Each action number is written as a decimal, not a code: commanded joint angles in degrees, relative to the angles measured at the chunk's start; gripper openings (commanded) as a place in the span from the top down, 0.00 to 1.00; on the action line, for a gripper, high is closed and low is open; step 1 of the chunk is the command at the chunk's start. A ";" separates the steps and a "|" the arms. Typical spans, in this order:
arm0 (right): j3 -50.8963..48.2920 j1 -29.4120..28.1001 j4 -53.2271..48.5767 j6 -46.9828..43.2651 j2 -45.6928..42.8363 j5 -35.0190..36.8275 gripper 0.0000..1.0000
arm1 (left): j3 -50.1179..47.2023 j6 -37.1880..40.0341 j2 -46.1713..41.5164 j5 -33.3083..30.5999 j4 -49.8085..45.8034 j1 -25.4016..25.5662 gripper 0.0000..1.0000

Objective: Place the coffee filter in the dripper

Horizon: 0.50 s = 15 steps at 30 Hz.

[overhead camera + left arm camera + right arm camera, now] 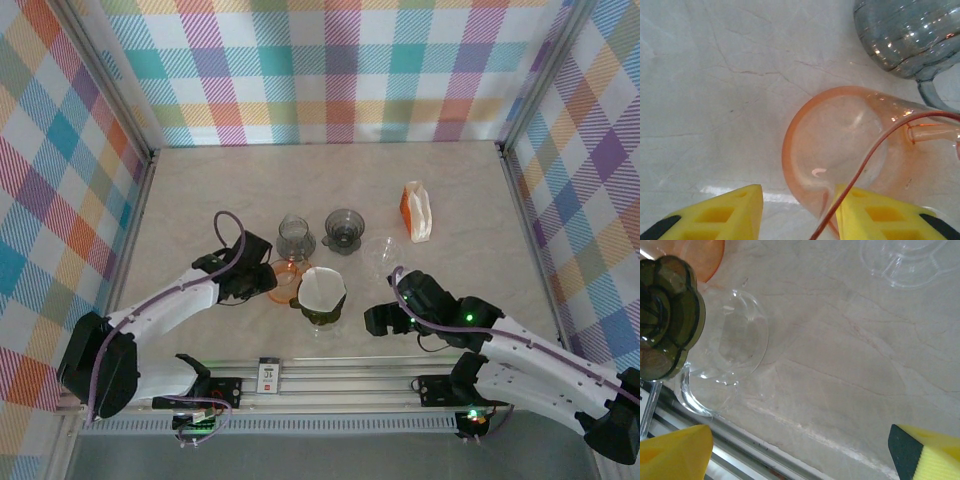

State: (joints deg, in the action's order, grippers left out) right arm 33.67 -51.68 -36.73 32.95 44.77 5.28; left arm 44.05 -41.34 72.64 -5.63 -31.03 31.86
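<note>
A white coffee filter point(322, 287) sits open inside a dark green dripper point(320, 300) near the table's front middle. The dripper's flower-shaped base point(665, 315) appears at the left of the right wrist view. My left gripper point(268, 272) reaches an orange jug point(287, 277) just left of it. In the left wrist view the orange jug stands upright with its rim between my yellow fingers point(730, 210). The rim rests against the right finger and the left one stands apart. My right gripper point(377, 318) hovers open right of the green dripper, with bare table between its jaws point(799, 440).
A grey jug, a grey dripper and a clear one point(382, 252) stand behind. A clear glass piece with a handle point(730, 347) lies by the green dripper. An orange and white filter pack point(416, 212) is at the back right. A metal rail point(330, 375) runs along the front.
</note>
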 commanded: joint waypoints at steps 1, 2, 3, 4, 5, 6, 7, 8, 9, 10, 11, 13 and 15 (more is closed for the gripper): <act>-2.07 0.35 2.53 -0.51 -1.51 -3.81 0.08 | 0.59 -0.69 2.68 -1.81 -0.76 0.22 0.59; -2.42 0.34 2.86 -0.52 -1.91 -4.28 0.08 | 0.68 -0.71 3.03 -2.18 -0.50 0.19 0.60; -2.60 0.35 3.05 -0.69 -2.07 -4.81 0.08 | 0.84 -0.99 3.29 -2.44 -0.21 0.14 0.62; -2.83 0.35 3.12 -0.72 -2.01 -5.19 0.08 | 0.92 -1.18 3.72 -2.71 0.34 0.14 0.63; -2.99 0.34 3.28 -0.69 -1.83 -5.40 0.08 | 0.92 -1.42 4.04 -2.81 0.88 0.14 0.64; -3.23 0.35 3.54 -0.77 -1.69 -5.67 0.08 | 1.03 -1.60 4.54 -2.81 1.41 0.14 0.66; -3.59 0.35 3.80 -0.56 -1.58 -5.88 0.08 | 1.09 -1.79 5.12 -2.68 1.87 0.09 0.67; -3.85 0.31 4.20 -0.53 -1.49 -6.11 0.08 | 1.28 -2.04 5.57 -2.63 2.18 0.12 0.70; -4.12 0.43 4.49 -0.54 -1.36 -6.38 0.08 | 1.40 -2.11 5.89 -2.62 2.17 0.14 0.72; -4.32 0.43 4.92 -0.60 -1.17 -6.63 0.08 | 1.47 -2.15 6.18 -2.68 2.11 0.14 0.74; -4.64 0.43 5.34 -0.67 -0.95 -6.88 0.08 | 1.39 -2.31 6.03 -2.65 1.79 0.10 0.76; -5.12 0.52 5.96 -0.98 -0.36 -7.39 0.08 | 0.81 -2.34 5.12 -2.81 1.04 0.06 0.78; -5.60 0.67 6.88 -1.24 0.32 -7.92 0.08 | 0.05 -2.52 3.61 -3.13 -0.34 0.05 0.80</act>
State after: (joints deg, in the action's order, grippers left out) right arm 29.34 -51.51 -32.34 32.51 44.45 -0.78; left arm 45.52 -42.89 77.03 -6.33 -27.64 31.86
